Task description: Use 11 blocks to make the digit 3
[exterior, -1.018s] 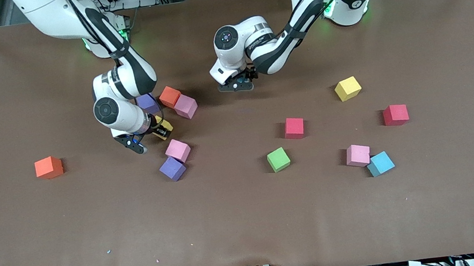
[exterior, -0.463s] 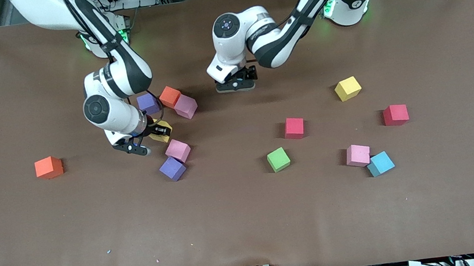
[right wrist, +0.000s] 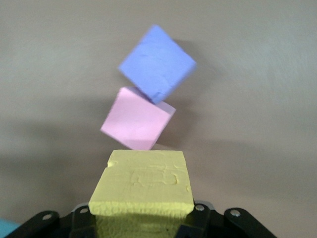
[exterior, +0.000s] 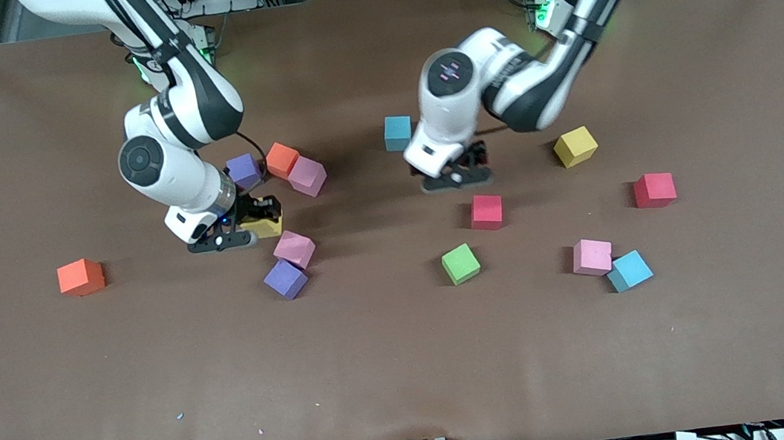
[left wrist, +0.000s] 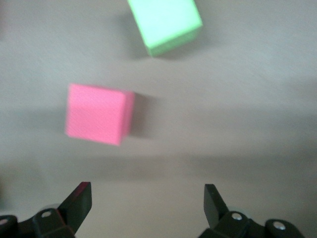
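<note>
Front view: right gripper (exterior: pixel 252 224) fingers clamped on a yellow block (exterior: pixel 264 226), well above the table between two small groups of cubes. Left gripper (exterior: pixel 456 174) fingers spread wide, nothing between them, hanging over bare table with a red block (exterior: pixel 486 211) just off the tips toward the camera.

Around the right fingers: purple block (exterior: pixel 244 171), orange block (exterior: pixel 281 159) and pink block (exterior: pixel 306 176) packed in a skewed row on the robot side of the held cube. A second pink block (exterior: pixel 294 249) and a second purple block (exterior: pixel 285 279) touching at corners, on the camera side. Lone orange block (exterior: pixel 80 277) well apart at the right arm's end.

Around the left fingers: light blue block (exterior: pixel 397 132) on the robot side, another yellow block (exterior: pixel 574 146) toward the left arm's end, green block (exterior: pixel 460 264) nearer the camera past the red one. Farther off: second red block (exterior: pixel 654 189), then a pink block (exterior: pixel 592 257) touching a light blue block (exterior: pixel 628 270).

Progress, judged: early. No recognisable digit 3, only loose clusters, none squared up. Most cubes scattered, nearly all placing and all aligning left.

Left wrist view: fingertips (left wrist: pixel 79 201) wide apart, empty. Red cube ahead of them, green cube past it.

Right wrist view: yellow cube squeezed in the jaws, faint dent on its upper face. Pink cube just ahead of it, purple cube past that, corners touching.

Writing: none readable on cubes, table or arms.
</note>
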Tool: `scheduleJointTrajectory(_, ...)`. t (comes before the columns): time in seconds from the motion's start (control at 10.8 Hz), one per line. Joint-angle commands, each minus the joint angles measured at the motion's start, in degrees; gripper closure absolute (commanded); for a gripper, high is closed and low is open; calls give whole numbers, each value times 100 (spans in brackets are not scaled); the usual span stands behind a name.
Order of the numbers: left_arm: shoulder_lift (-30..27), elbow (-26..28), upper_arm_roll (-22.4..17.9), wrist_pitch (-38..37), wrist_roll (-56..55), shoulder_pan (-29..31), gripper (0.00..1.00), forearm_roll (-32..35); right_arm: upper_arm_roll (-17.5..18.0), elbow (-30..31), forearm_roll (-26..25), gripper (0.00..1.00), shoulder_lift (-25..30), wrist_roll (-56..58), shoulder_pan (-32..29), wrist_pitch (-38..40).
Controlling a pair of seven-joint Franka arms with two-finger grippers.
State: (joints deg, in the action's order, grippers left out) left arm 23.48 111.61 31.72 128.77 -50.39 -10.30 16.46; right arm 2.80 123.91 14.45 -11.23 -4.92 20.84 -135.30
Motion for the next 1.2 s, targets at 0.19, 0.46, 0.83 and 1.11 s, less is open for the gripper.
scheduleJointTrajectory(0.19, 315, -166, 54, 16, 1318, 826, 0, 86, 168, -16, -47, 100, 473, 2369, 314, 311)
scheduleJointTrajectory(0.46, 877, -526, 45, 174, 1682, 890, 0, 147, 168, -113, -658, 100, 420, 2855, 1148, 311)
scheduleJointTrajectory(0.83, 1141, -508, 28, 438, 1611, 766, 0, 260, 465, -323, -2270, 100, -53, 3356, 1722, 320)
scheduleJointTrajectory(1.11, 1325, -482, 28, 438, 1559, 766, 0, 603, 958, -1323, -2807, 100, -992, 3409, 1757, 896)
